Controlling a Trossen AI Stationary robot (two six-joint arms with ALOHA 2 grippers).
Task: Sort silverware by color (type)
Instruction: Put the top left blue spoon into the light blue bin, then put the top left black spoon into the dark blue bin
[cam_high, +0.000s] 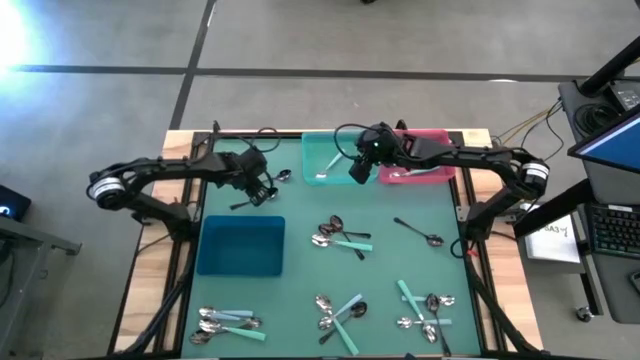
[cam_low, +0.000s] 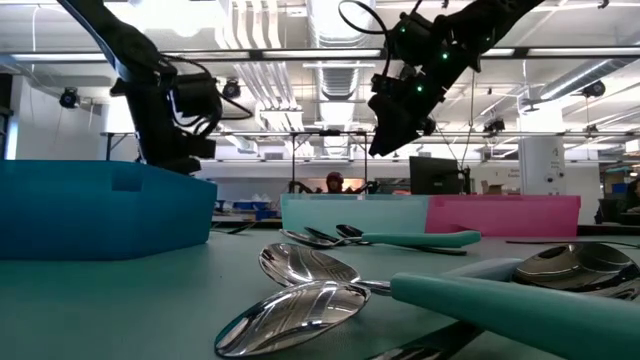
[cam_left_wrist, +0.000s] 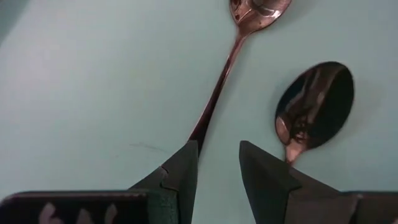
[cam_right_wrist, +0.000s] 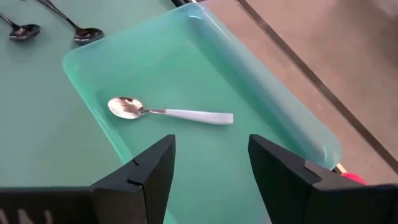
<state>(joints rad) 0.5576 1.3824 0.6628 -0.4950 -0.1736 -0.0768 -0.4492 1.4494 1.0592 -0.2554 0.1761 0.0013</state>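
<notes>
Bright overhead lighting, window glare (upper left), blurred foreground spoons (cam_low: 300, 300)

Robotics lab / open-plan R&D space. Ceiling (cam_low: 300, 30) is exposed w/ ducts, pipes & strip lights, industrial style. Floor (cam_high: 300, 40) is bare grey concrete w/ dark seams. Bench (cam_high: 330, 275) has a teal mat on a wood top w/ black frame rails, 2 dark arms mounted at its sides. Beside it: laptop (cam_high: 610, 130), keyboard (cam_high: 612, 232) & loose cables (cam_high: 525, 125). Background across the bench shows a monitor (cam_low: 435, 175), more workstations, and a person (cam_low: 333, 183) seated far off.
</notes>
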